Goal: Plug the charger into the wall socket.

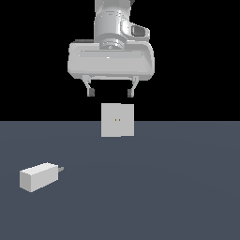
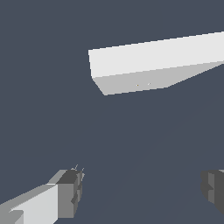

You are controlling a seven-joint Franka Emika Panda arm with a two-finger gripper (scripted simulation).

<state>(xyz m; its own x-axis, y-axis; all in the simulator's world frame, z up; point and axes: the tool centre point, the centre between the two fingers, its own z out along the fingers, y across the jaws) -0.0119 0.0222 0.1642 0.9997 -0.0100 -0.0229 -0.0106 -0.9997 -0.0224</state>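
Note:
The charger [image 1: 37,176] is a small off-white block lying on the floor at the exterior view's left, its short grey prongs [image 1: 59,169] pointing toward that view's right. The wall socket [image 1: 117,120] is an upright off-white square panel with two tiny yellowish holes at its centre. My gripper [image 1: 111,92] hangs open and empty in the air above the socket, well away from the charger. In the wrist view the socket [image 2: 153,61] shows as a slanted slab, the charger [image 2: 48,199] shows at a corner, and two dark fingers show near the bottom.
A flat dark blue-grey floor [image 1: 178,187] lies under everything, with a black background behind it. No other objects show.

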